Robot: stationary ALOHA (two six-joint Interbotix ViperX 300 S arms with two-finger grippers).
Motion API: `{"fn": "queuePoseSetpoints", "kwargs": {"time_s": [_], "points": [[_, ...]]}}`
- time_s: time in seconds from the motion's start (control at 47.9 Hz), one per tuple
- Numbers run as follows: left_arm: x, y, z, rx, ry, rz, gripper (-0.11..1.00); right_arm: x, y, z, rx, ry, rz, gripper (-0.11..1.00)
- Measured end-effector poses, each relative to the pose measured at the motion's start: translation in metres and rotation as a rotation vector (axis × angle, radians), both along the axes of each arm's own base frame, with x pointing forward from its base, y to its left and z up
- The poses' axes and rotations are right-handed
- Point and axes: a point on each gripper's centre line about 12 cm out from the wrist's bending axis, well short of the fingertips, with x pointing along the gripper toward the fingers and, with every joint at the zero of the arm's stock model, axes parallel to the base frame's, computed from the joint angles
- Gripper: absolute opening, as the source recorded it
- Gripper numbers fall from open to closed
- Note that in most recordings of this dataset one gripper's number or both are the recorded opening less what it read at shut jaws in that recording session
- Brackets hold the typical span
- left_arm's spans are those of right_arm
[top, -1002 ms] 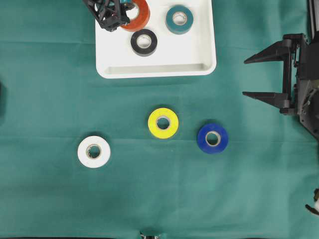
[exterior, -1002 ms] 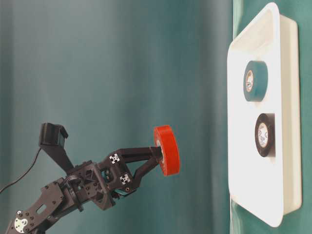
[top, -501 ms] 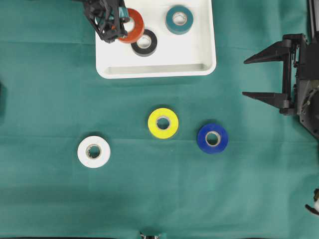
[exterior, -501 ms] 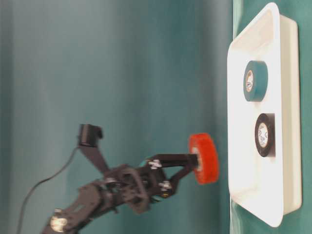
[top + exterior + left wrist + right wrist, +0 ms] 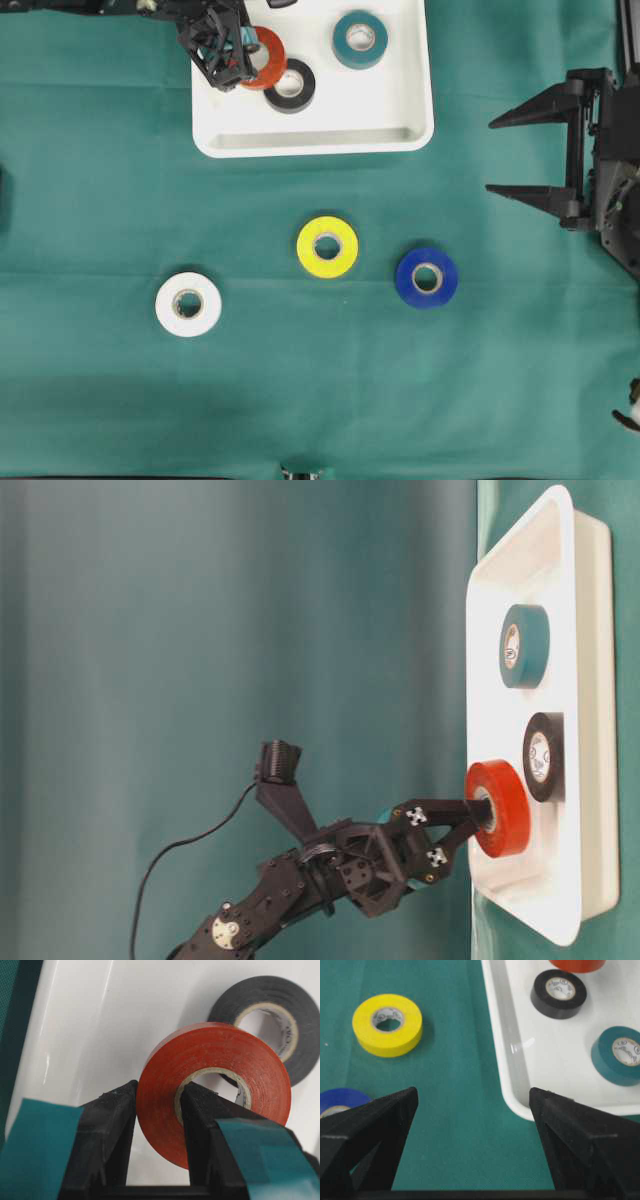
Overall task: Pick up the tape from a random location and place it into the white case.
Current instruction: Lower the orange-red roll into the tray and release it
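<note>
My left gripper (image 5: 238, 57) is shut on a red tape roll (image 5: 266, 55): one finger goes through the core and the other presses the outer side (image 5: 160, 1091). The roll (image 5: 497, 808) hangs inside the white case (image 5: 310, 145), close over its floor and right beside a black roll (image 5: 291, 86). Whether red and black touch I cannot tell. A teal roll (image 5: 360, 38) also lies in the case. My right gripper (image 5: 494, 155) stands open and empty at the right edge of the cloth, a short way from the case.
On the green cloth lie a yellow roll (image 5: 328, 246), a blue roll (image 5: 427, 277) and a white roll (image 5: 188, 304). The right wrist view shows the case's near corner (image 5: 517, 1090) just ahead of the right finger.
The left gripper has carried the red roll down from well above the case to just over its floor, ending beside the black roll. The right arm has not moved.
</note>
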Motion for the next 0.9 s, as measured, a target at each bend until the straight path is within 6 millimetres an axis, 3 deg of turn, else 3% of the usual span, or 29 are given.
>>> {"fn": "queuePoseSetpoints", "kwargs": {"time_s": [0.397,0.439,0.564,0.668,0.731,0.898], "points": [[-0.003,0.004,-0.012,0.003,0.043,-0.028,0.24,0.000,0.000,0.000,0.000,-0.001,-0.001,0.90],[-0.003,0.004,-0.012,0.001,0.044,-0.025,0.30,0.000,0.000,0.000,0.000,0.000,-0.001,0.90],[-0.003,0.004,-0.012,0.000,0.045,-0.025,0.69,0.000,0.000,0.000,0.000,0.000,0.000,0.90],[-0.003,0.004,-0.012,0.000,0.045,-0.025,0.94,0.000,0.000,0.000,0.000,0.000,-0.001,0.90],[-0.003,0.004,-0.012,-0.001,0.047,-0.025,0.99,0.000,0.000,0.000,0.000,0.000,-0.002,0.90],[-0.004,0.004,-0.012,-0.002,0.048,-0.024,0.99,0.000,0.000,0.000,0.000,0.000,-0.002,0.90]]}}
